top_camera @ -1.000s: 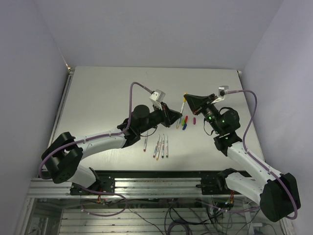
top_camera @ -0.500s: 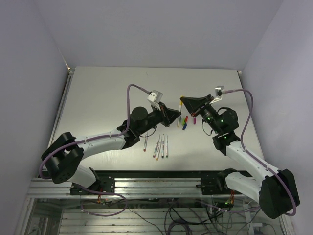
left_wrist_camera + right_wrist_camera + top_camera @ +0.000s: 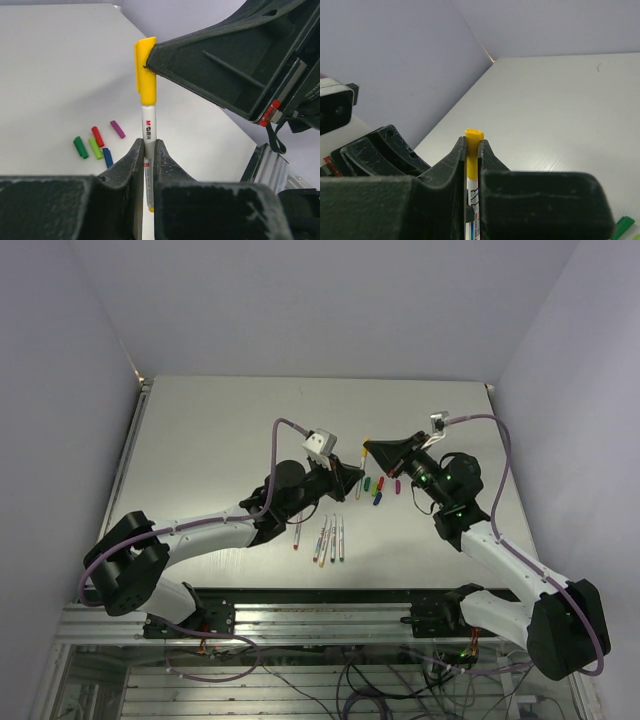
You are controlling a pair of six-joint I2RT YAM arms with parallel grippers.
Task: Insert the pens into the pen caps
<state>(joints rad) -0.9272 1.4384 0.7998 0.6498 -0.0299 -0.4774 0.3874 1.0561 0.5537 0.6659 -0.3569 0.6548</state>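
Both closed | left pincer (image 3: 148, 146) pinches pen (image 3: 149, 125) | right pincer (image 3: 471, 145) pinches yellow cap (image 3: 145, 70) at pen's 12 o'clock end

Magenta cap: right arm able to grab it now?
Probably not yet: the right gripper is shut on the yellow cap, on the pen held by the left gripper. The magenta cap lies uncovered.
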